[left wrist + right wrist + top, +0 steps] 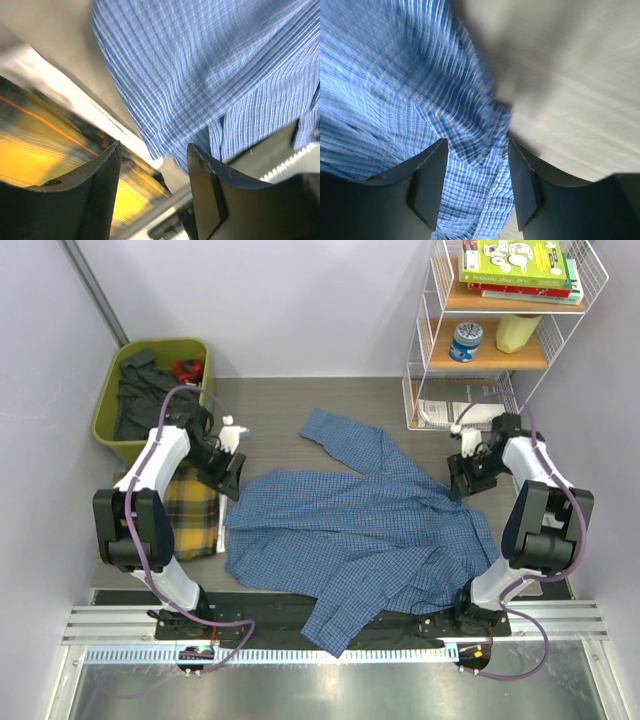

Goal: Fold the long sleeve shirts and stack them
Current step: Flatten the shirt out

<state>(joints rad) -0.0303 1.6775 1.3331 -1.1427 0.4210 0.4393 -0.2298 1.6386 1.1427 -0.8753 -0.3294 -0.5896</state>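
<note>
The blue fine-check shirt (pixel 350 530) lies spread and rumpled across the middle of the table, one sleeve reaching to the back (pixel 335 432) and a part hanging over the near edge. The yellow plaid shirt (pixel 190 508) lies folded at the left. My left gripper (pixel 228 472) is open and empty, low between the blue shirt's left edge (pixel 200 75) and the yellow shirt (pixel 30 155). My right gripper (pixel 465 480) is open at the blue shirt's right edge, with a fold of blue cloth (pixel 475 150) between its spread fingers.
A green bin (pixel 110 430) of dark clothes stands at the back left. A white wire shelf (pixel 425 340) with books, a can and a jar stands at the back right. A metal rail (pixel 330 625) runs along the near edge.
</note>
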